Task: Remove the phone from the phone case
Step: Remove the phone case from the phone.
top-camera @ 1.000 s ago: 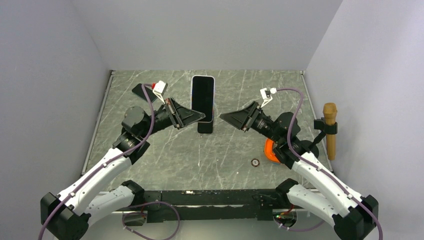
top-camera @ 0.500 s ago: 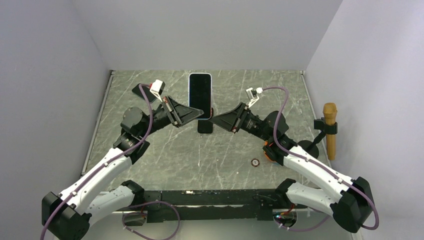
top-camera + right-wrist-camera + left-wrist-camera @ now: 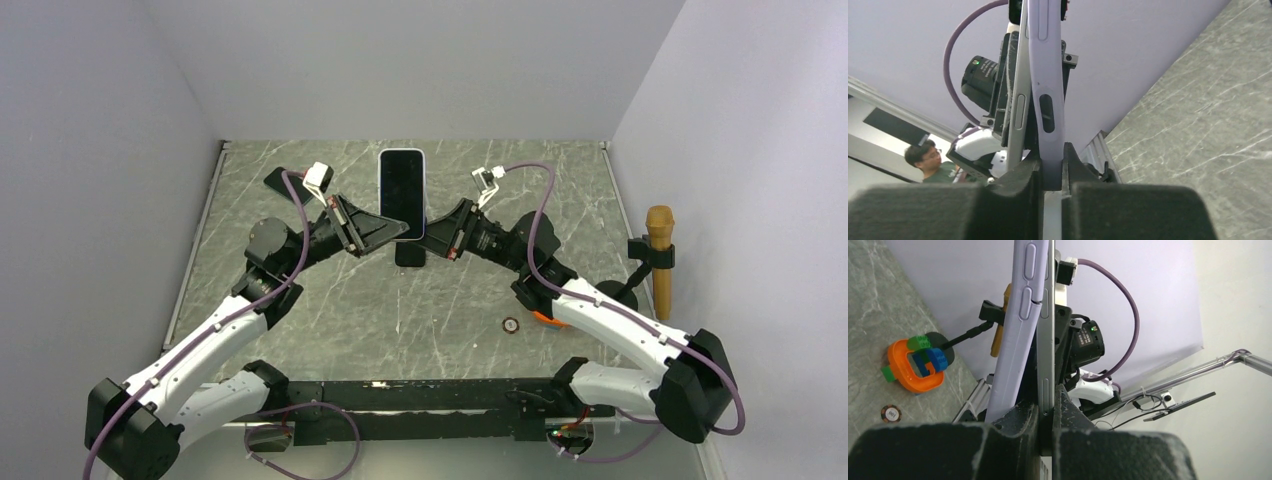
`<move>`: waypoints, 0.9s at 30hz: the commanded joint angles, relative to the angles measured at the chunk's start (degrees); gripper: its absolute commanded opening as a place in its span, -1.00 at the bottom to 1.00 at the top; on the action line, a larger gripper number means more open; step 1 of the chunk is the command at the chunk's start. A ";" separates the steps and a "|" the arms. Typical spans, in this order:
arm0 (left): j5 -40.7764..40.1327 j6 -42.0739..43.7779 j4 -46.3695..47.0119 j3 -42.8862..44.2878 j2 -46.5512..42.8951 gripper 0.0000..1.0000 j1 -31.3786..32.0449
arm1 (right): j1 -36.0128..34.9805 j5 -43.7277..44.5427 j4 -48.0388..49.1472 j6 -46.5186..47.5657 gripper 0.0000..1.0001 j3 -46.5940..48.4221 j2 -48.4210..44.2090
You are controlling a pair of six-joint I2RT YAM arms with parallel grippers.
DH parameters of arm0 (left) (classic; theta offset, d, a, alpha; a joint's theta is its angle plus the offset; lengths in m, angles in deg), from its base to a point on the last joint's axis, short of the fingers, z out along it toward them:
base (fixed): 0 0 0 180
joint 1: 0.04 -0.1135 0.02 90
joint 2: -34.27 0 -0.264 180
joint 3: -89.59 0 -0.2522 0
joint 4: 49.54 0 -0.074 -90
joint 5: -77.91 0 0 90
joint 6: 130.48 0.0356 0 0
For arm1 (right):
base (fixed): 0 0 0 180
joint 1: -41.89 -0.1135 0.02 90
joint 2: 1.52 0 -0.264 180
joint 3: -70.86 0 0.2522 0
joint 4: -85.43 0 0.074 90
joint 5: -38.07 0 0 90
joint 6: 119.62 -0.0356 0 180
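The phone hangs above the table's middle with its dark screen facing up. My left gripper is shut on its near left corner. In the left wrist view the grey phone edge sits clamped between the jaws of that gripper, and the lilac phone case has peeled away to its left. My right gripper has come in from the right. In the right wrist view this gripper is shut on the lilac case, with the grey phone just left of it.
An orange ring holding coloured blocks lies at the right, mostly under the right arm. A small round disc lies near it. A brown microphone-like thing on a black clamp stands at the right edge. A black flat piece lies back left.
The right arm swung left to the phone and its gripper closed on the case edge. The left gripper kept its hold, and the phone stayed in about the same place.
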 commanded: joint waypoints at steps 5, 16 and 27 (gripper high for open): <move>2.87 -1.83 6.55 -4.29 -3.07 -1.00 4.18 | 3.71 9.17 4.07 1.14 -1.00 6.56 4.40; -0.14 2.45 -3.40 -10.76 -9.88 -1.00 5.32 | 13.14 7.01 -5.50 -2.59 -1.00 12.60 12.00; -35.01 30.39 -58.68 2.50 -12.27 -1.00 -12.39 | 13.24 16.97 -33.46 10.12 -1.00 -0.41 -4.28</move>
